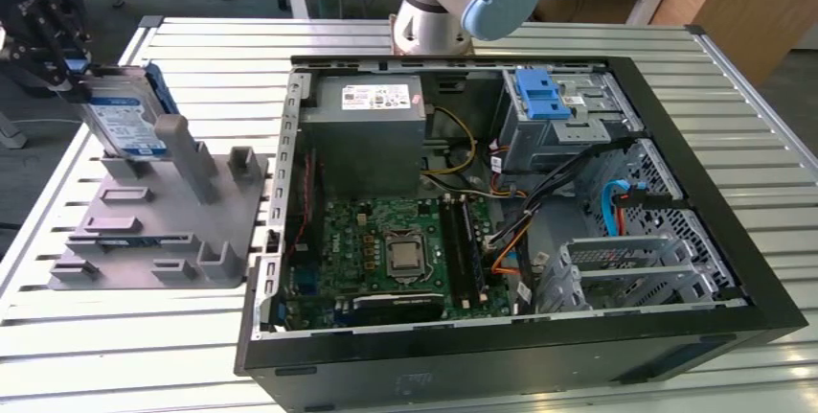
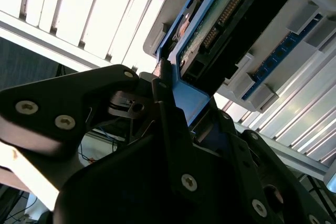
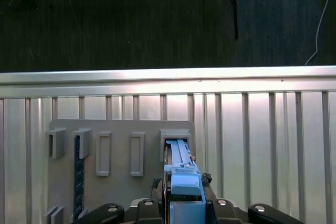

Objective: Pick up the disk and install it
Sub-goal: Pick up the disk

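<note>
Slatted metal table [image 1: 141, 336] bears grey slotted rack [image 1: 153, 231]. Gripper [image 1: 79, 76] clamped on disk [image 1: 128, 124], which stands upright directly beneath it, lower edge at rack slot. Likely pick-up step: a straight pull along slot with a square grip avoids jamming.

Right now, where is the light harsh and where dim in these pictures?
Exterior view: the table glares white; inside the computer case it is dimmer. First wrist view: the table's edge gleams against the dark floor. Second wrist view: the gripper, closed on the disk, looks black against the bright table.
</note>
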Robot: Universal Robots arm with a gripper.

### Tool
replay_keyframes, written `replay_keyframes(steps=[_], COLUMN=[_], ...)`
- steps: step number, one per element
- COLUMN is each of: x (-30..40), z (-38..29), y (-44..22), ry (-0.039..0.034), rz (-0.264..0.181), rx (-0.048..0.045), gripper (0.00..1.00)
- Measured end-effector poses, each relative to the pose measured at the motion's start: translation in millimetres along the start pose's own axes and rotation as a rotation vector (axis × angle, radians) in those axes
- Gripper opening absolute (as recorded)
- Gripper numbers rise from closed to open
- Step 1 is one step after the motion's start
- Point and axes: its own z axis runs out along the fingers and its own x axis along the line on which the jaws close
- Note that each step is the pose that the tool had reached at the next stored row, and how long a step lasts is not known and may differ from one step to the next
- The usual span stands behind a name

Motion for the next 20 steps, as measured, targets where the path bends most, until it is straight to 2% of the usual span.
replay_keyframes(steps=[14, 16, 20], x=[0.0, -0.1, -0.1], z=[-3.0, -6.0, -6.8], y=[0.0, 0.1, 0.1], ry=[0.0000, 0.0000, 0.0001], rz=[0.000, 0.000, 0.000], rx=[0.0000, 0.0001, 0.0000], gripper=[0.36, 0.36, 0.36])
